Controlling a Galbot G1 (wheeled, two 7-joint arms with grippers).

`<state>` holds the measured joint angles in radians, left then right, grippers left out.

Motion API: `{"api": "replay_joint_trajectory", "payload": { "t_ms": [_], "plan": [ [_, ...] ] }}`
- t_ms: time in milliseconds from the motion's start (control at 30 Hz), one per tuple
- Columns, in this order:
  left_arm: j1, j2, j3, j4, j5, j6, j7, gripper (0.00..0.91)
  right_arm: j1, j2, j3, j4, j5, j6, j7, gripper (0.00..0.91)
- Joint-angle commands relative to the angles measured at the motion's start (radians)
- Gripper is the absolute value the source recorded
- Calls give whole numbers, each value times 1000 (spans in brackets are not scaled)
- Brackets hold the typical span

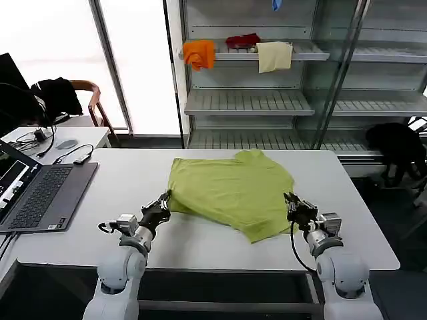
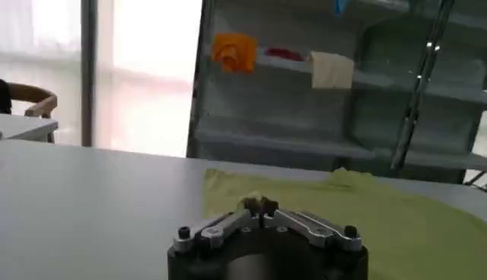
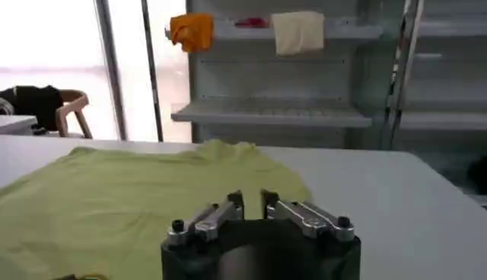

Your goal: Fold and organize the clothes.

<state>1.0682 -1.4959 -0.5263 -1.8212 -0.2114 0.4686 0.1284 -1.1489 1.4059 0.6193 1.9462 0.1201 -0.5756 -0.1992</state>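
A lime-green T-shirt (image 1: 230,190) lies roughly spread across the middle of the white table (image 1: 120,180), with its collar end toward the far edge. My left gripper (image 1: 163,201) sits low at the shirt's near-left corner. In the left wrist view that gripper (image 2: 260,204) is shut, with a small bunch of the green fabric (image 2: 396,221) pinched at its tips. My right gripper (image 1: 291,202) rests at the shirt's right edge. Seen from the right wrist, this gripper (image 3: 249,199) is open by a narrow gap, low over the green cloth (image 3: 114,205).
An open laptop (image 1: 40,193) takes up the table's left end. Behind the table stands a metal shelf unit (image 1: 247,103) holding orange (image 1: 199,53), red (image 1: 243,41) and cream (image 1: 274,56) cloths. Black garments hang on a chair (image 1: 57,93) and lie at the far right (image 1: 397,143).
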Motion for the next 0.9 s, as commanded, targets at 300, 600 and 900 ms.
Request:
{"api": "replay_joint_trajectory", "payload": {
  "t_ms": [300, 600, 900],
  "plan": [
    [14, 4, -3, 3, 5, -7, 6, 10, -82, -3, -5, -11, -34, -2, -33, 736],
    [10, 5, -10, 19, 4, -18, 11, 0, -70, 9, -27, -41, -59, 2, -38, 0],
    [3, 9, -14, 37, 4, -27, 17, 0, -59, 20, -38, -43, -54, 7, -34, 0]
  ]
}}
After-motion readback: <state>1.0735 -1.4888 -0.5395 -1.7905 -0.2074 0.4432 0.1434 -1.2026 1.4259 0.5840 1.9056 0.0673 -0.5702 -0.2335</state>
